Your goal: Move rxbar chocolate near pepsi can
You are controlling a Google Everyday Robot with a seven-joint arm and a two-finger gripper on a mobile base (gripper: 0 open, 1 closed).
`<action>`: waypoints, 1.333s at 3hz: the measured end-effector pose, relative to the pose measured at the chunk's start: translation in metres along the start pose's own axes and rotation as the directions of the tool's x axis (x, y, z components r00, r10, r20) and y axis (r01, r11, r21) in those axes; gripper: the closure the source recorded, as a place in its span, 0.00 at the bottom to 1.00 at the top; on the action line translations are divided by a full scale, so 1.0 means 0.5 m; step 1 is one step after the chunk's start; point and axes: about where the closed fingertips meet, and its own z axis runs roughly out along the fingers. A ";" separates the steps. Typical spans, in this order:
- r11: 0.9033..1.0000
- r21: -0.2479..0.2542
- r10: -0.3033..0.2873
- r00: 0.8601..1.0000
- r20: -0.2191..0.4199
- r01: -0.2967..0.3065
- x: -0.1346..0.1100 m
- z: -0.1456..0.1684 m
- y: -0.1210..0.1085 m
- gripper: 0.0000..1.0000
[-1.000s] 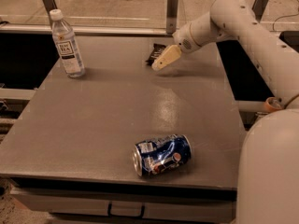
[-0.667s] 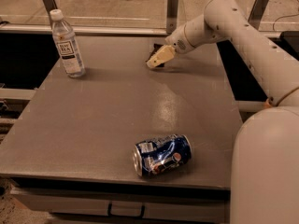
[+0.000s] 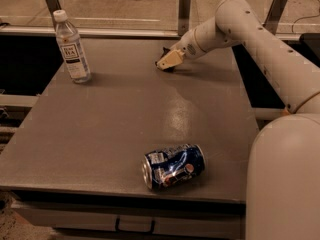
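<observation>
The pepsi can (image 3: 174,166) lies on its side near the front edge of the grey table (image 3: 115,119); it is blue and dented. My gripper (image 3: 167,61) is low over the far middle of the table, far from the can. A small dark object, probably the rxbar chocolate (image 3: 164,51), shows just behind the gripper tip, and the gripper hides most of it. I cannot tell whether the gripper touches it.
A clear plastic bottle (image 3: 71,47) with a white cap stands upright at the far left of the table. My white arm (image 3: 260,49) reaches in from the right. A rail (image 3: 125,32) runs behind the table's far edge.
The gripper has moved a little left and lower, over the dark object. The can and the bottle have not moved.
</observation>
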 end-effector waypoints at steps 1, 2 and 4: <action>0.999 -0.006 -0.038 0.999 0.004 0.038 -0.016 -0.027 0.019 0.87; 0.990 -0.030 -0.135 0.991 0.022 0.135 -0.064 -0.094 0.059 1.00; 0.927 -0.282 -0.250 0.968 0.022 0.246 -0.045 -0.175 0.225 1.00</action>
